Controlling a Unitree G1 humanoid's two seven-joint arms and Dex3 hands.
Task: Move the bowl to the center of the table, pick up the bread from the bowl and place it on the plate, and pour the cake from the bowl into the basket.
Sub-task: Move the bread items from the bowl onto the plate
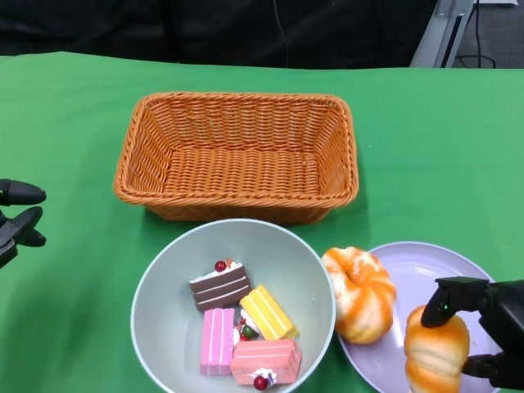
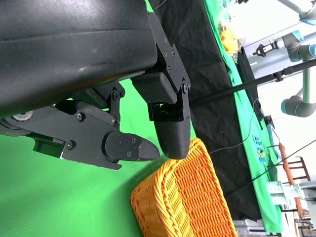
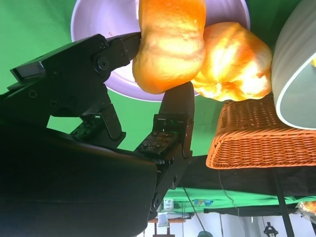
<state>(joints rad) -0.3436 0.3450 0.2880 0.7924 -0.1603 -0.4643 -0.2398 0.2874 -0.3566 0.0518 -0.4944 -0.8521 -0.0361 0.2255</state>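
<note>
While the right robot hand (image 1: 483, 336) grips a bread roll (image 1: 435, 350) over the purple plate (image 1: 426, 270), letting go off-centre could knock the other roll (image 1: 360, 293) off its rim; the left robot hand (image 1: 18, 217) hangs empty, fingers apart. Cakes (image 1: 241, 323) remain in the bowl (image 1: 164, 270) before the basket (image 1: 237, 155) on the green-clothed counter (image 1: 65, 123), black drape behind

1 basket (image 1: 237, 155), 1 bowl (image 1: 164, 282), 1 plate (image 1: 426, 270), 2 breads (image 1: 359, 293) (image 1: 435, 348), 4 cakes (image 1: 219, 286) (image 1: 267, 312) (image 1: 217, 341) (image 1: 266, 361), 2 hands (image 1: 18, 217) (image 1: 483, 327).
</note>
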